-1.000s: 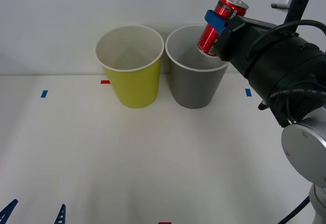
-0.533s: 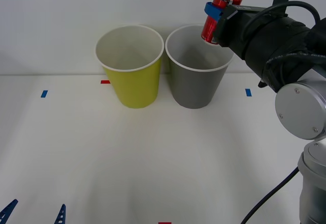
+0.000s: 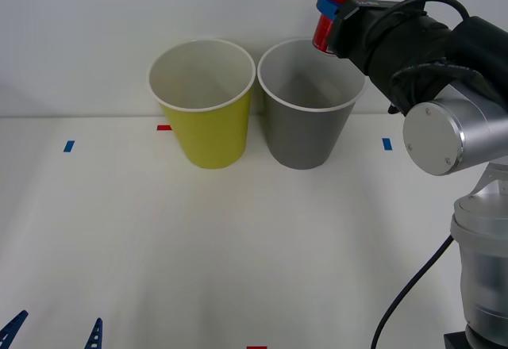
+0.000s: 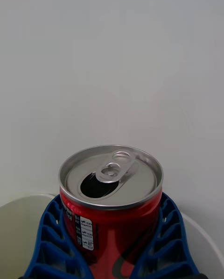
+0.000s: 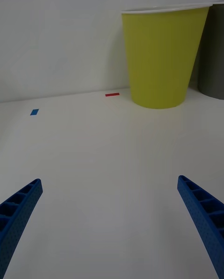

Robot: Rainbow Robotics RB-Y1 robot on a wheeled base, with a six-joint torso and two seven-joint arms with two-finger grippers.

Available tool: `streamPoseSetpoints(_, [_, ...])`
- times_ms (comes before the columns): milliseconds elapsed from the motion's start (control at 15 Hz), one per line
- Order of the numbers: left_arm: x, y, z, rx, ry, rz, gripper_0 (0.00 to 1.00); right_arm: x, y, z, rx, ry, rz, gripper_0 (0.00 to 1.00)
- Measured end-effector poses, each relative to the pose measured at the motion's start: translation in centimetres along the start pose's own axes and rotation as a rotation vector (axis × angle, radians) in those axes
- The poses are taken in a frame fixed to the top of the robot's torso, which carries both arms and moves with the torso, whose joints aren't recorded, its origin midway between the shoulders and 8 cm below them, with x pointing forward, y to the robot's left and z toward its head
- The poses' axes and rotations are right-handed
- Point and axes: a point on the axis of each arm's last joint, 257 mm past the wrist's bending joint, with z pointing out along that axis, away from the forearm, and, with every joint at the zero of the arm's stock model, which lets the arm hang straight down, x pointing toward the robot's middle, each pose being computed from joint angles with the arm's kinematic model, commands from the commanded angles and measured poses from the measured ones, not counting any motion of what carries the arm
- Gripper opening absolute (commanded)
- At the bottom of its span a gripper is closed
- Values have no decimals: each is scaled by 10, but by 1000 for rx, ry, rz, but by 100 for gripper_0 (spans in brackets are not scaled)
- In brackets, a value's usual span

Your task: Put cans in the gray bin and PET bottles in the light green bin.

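Carrying the can [image 3: 333,12] clamped upright in your right gripper [image 3: 329,9], you sit above the gray bin's [image 3: 305,131] far right rim by the table's [image 3: 238,246] back edge. Centre over the opening, then let go. Left gripper [image 5: 109,223] idles wide open near the front-left corner.

A red can [image 3: 333,12] with a silver top is showing between blue ribbed fingers [image 4: 161,241]. The gray bin [image 3: 305,107] is showing a pale rim; the light green bin [image 3: 205,103] is showing yellow-green with a white rim.

plain white wall [image 3: 119,16] behind a white table [image 3: 159,246]
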Motion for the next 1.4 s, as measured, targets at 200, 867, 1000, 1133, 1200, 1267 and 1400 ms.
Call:
streamPoseSetpoints(200, [0, 0, 0, 0, 0, 0, 100, 6, -9, 17, 14, -4, -38, 0])
streamPoseSetpoints(867, [0, 0, 0, 0, 0, 0, 100, 6, -20, 45, 16, -52, -92, 24])
streamPoseSetpoints(1000, [0, 0, 0, 0, 0, 0, 100, 6, -20, 44, 16, -54, -95, 62])
streamPoseSetpoints(1133, [0, 0, 0, 0, 0, 0, 100, 4, -19, 44, 13, -57, -95, 65])
streamPoseSetpoints(1200, [0, 0, 0, 0, 0, 0, 100, 3, -18, 43, 10, -60, -95, 65])
streamPoseSetpoints(1267, [0, 0, 0, 0, 0, 0, 100, 1, -17, 42, 7, -64, -93, 65])
streamPoseSetpoints(1400, [0, 0, 0, 0, 0, 0, 100, -5, -13, 38, -2, -78, -92, 64])
